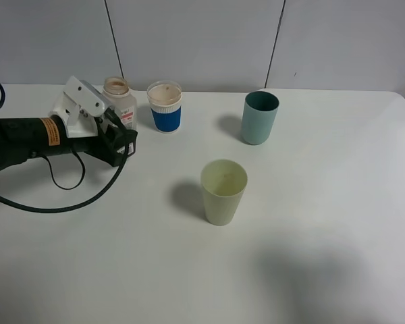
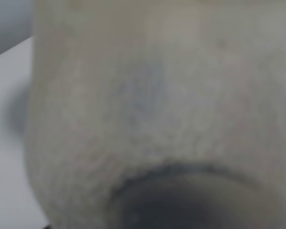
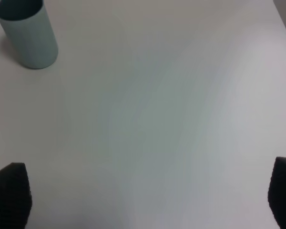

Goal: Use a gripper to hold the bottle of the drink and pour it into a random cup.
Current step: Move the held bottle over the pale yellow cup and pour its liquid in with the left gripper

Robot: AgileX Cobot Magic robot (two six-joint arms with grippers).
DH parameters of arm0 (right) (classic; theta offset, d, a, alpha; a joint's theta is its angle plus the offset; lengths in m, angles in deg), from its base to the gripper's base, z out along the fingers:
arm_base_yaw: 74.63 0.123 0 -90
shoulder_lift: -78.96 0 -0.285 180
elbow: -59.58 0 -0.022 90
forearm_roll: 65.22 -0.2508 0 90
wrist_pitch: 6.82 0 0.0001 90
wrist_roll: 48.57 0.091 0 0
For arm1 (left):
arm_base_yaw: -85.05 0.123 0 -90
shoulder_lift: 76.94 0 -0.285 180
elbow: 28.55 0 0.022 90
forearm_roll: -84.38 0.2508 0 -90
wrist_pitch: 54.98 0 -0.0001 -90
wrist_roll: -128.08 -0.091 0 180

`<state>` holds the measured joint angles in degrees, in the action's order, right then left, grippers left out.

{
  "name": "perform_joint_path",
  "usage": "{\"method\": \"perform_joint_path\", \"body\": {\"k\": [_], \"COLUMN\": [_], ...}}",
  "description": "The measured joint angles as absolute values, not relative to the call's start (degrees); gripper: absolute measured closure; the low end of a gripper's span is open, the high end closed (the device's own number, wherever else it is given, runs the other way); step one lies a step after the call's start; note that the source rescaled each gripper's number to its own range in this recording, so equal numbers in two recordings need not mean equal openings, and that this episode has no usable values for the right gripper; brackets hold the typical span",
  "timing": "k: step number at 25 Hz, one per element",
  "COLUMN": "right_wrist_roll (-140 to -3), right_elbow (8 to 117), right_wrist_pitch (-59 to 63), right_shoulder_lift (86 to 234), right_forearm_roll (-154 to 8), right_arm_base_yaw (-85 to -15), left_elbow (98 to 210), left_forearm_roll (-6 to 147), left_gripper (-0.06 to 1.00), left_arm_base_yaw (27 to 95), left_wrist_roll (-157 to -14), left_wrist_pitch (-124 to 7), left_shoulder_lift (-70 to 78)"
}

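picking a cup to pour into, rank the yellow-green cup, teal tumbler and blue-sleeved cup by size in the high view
1. yellow-green cup, though nearest the camera
2. teal tumbler
3. blue-sleeved cup, close to the teal one

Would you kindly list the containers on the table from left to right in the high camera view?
bottle → blue-sleeved white cup → pale yellow-green cup → teal tumbler

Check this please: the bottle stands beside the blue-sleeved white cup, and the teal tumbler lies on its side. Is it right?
No: the teal tumbler stands upright, as the exterior high view shows. The bottle does stand beside the blue-sleeved white cup.
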<state>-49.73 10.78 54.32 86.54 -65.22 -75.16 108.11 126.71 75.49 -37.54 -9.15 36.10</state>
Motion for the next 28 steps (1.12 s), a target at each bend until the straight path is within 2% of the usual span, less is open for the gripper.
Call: {"method": "perform_joint_path", "body": {"k": [12,28], "right_wrist_roll": [-49.73,-49.73], "right_elbow": [10.78,10.78], "right_wrist_pitch": [54.32,54.32], "right_shoulder_lift": [86.54,86.54], "right_forearm_roll": [-65.22,-65.22], "right_arm_base_yaw": [-75.16,-75.16], "left_elbow": [108.31,108.31], "left_forearm_roll": [128.99,134.81], "left_gripper": [0.94,0.94], "left_arm_base_yaw": [68.05,55.81], "left_wrist_roll": [-36.31,-36.31], "left_wrist_pitch": [-14.66,-34.18], "left_shoulder_lift": [30.18,22.15]}}
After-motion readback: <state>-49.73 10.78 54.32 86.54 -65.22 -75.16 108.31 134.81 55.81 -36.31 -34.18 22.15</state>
